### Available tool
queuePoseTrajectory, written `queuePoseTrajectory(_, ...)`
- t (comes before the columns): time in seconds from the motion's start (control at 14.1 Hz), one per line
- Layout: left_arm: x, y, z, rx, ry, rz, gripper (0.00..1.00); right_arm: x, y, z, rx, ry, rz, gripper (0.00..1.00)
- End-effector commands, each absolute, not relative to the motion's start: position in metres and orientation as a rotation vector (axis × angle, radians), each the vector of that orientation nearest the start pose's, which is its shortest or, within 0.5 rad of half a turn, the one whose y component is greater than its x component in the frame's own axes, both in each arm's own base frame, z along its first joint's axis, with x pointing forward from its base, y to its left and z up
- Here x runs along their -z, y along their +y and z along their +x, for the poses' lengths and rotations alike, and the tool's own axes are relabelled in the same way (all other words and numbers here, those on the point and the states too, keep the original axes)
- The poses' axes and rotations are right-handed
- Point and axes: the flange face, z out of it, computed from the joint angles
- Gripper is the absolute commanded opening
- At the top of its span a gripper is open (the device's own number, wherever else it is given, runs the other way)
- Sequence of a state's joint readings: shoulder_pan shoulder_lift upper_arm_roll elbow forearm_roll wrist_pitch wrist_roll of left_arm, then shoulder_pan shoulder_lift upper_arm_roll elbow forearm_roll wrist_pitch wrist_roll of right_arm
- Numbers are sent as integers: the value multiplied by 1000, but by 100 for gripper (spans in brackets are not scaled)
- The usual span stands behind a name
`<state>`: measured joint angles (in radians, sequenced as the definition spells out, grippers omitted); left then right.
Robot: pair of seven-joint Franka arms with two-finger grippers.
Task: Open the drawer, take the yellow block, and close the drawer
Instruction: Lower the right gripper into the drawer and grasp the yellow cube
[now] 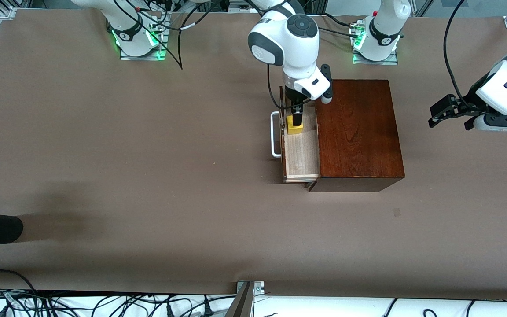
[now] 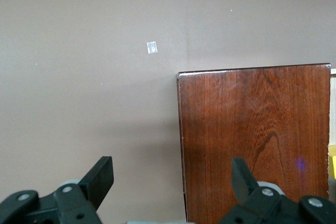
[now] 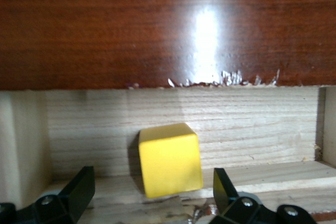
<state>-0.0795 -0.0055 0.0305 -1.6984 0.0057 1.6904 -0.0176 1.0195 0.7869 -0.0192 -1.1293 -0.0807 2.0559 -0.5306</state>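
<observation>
drawer (image 1: 299, 149) pulled out; right gripper (image 3: 152, 195) spread wide astride yellow block (image 3: 169, 159), gaps both sides. left gripper (image 2: 170, 179) apart, waiting over table (image 1: 148, 176).

A: Where does the front view look from?
B: High up, across the table (image 1: 104, 154) from the arm bases, tilted steeply down. It takes in nearly the whole tabletop, with the box (image 1: 357, 132) small near the middle.

A: And the left wrist view?
B: It looks down past the left gripper (image 2: 170, 179) from well above, onto bare table (image 2: 84, 77) and the box (image 2: 257, 140) top.

A: The right wrist one?
B: Very close, above the open drawer (image 3: 252, 124), looking down into it. The block (image 3: 169, 158) fills a small part of the view, between the right gripper (image 3: 154, 190) fingertips.

A: What do they share?
B: All three show the box; the front view also shows the drawer (image 1: 299, 154) and block (image 1: 295, 128).
</observation>
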Motion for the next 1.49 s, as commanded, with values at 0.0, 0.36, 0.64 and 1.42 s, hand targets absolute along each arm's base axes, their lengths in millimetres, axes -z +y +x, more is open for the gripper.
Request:
queuePoseTrajectory(0.0,-584,-28,556,0,80,-3139,100,-341,656,421,256,-2300,-2230,100)
queuePoseTrajectory(0.36,-585,-29,556,0,80,-3138,100,-312,659,422,252,-2294,-2235,100)
queuePoseTrajectory(0.64,-587,-30,556,-2,82,-3138,100,-311,658,424,258,-2318,-2227,50)
queuePoseTrajectory(1.42,-587,-31,556,-17,85,-3137,100,-461,604,451,142,-2175,-2347,0)
